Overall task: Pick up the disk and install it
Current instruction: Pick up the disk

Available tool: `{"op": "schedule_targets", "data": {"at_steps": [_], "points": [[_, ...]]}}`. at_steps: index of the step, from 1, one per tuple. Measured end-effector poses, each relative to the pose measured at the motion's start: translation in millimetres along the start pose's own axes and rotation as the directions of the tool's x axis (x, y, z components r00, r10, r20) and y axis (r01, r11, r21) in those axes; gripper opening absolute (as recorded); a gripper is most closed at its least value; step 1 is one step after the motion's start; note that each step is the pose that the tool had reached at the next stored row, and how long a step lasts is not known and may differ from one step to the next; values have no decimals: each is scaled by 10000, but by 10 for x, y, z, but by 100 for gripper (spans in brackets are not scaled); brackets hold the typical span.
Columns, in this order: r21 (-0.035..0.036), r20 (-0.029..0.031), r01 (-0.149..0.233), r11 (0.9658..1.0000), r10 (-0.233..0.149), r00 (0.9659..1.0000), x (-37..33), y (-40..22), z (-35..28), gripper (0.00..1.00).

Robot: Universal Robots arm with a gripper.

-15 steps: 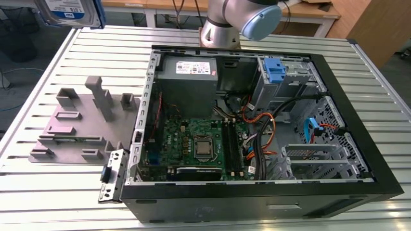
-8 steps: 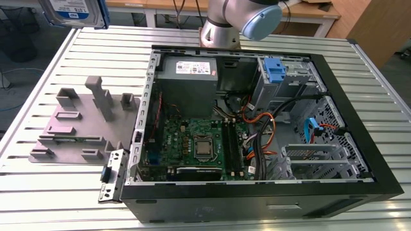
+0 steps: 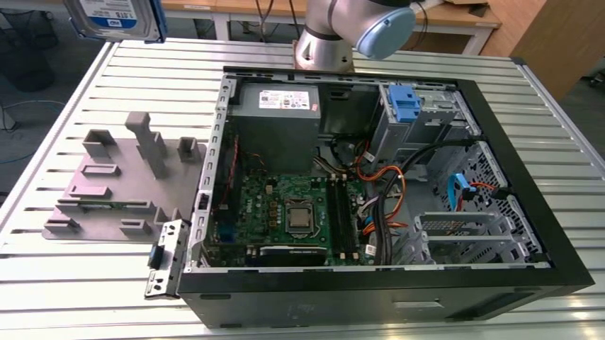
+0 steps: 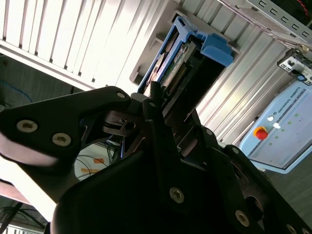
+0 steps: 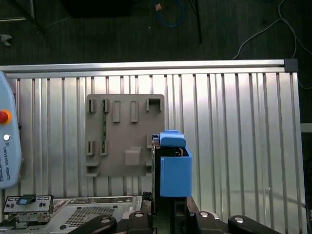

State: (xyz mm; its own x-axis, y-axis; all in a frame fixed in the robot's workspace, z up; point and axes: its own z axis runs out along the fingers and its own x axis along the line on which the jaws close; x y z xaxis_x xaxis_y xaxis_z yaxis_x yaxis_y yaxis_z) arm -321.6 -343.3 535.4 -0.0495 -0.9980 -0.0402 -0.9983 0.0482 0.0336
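Silver-grey in its blue rail frame, the disk (image 3: 115, 18) is held in the air over the slatted tabletop's (image 3: 76, 283) far corner at the exterior view's left. It is pinched at one end between the fingers of the gripper (image 4: 168, 109). It is judged stiff, dense and shock-sensitive, best clamped on its flat faces, clear of the connectors. Below are seen the grey holder (image 3: 123, 180) and the open computer case (image 3: 529, 234).
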Motion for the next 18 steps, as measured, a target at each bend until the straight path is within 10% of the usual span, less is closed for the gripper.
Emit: {"op": "schedule_targets", "data": {"at_steps": [18], "points": [[-1,0,0,10000,0,10000,-11,-212,-5,35]]}}
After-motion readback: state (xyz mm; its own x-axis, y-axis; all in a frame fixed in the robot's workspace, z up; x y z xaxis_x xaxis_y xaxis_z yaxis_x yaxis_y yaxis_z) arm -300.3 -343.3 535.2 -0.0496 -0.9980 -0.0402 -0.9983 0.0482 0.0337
